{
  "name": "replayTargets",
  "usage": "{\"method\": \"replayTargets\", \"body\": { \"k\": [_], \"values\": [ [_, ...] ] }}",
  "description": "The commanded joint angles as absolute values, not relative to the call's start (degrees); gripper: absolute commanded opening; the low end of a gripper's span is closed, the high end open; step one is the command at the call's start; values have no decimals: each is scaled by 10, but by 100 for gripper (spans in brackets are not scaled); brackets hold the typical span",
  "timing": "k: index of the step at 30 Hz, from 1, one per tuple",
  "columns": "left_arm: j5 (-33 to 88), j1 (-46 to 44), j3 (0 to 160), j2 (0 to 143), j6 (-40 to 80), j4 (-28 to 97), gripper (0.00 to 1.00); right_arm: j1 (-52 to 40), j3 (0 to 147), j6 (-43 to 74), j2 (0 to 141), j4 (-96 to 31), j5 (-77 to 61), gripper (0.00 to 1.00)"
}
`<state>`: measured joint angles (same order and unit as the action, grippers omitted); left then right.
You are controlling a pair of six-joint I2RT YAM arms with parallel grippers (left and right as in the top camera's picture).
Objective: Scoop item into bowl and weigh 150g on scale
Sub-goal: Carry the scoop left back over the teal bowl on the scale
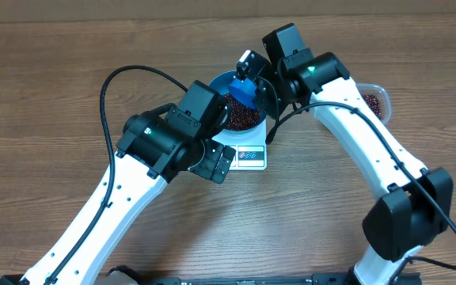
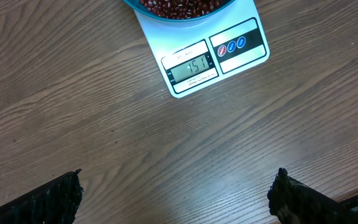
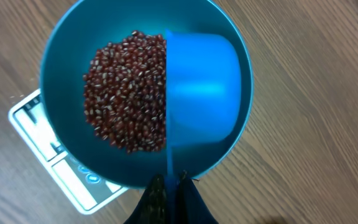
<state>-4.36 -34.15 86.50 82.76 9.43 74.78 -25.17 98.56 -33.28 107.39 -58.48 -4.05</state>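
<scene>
On the scale (image 2: 210,53): bowl (image 3: 61,81) with beans (image 3: 126,93) heaped inside, for weighing.
Right gripper (image 3: 173,186): clamped on scoop (image 3: 204,93) handle, held over bowl's right half for dosing.
Left gripper (image 2: 179,194): jaws wide, empty, near side, viewing display (image 2: 191,65).

The bowl (image 3: 58,71) stands on the scale (image 2: 194,65), and the beans (image 3: 126,93) lie in it, mostly in its left half (as the right wrist view gives it). The scoop (image 3: 204,93) is over the other half, its handle in the right gripper (image 3: 173,186). The tub (image 1: 374,99) is on the table (image 2: 104,124), right of the bowl. The left gripper (image 2: 179,200) hangs over the table before the scale's display side.
</scene>
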Motion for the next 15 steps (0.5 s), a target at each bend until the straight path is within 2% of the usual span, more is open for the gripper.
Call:
{"method": "replayTargets", "body": {
  "k": [1, 15],
  "values": [
    [-49, -345, 864, 832, 99, 747, 100, -258, 985, -337, 1078, -577, -31, 4],
    [-49, -345, 864, 832, 98, 747, 99, -290, 985, -330, 1109, -576, 18, 4]
  ]
}}
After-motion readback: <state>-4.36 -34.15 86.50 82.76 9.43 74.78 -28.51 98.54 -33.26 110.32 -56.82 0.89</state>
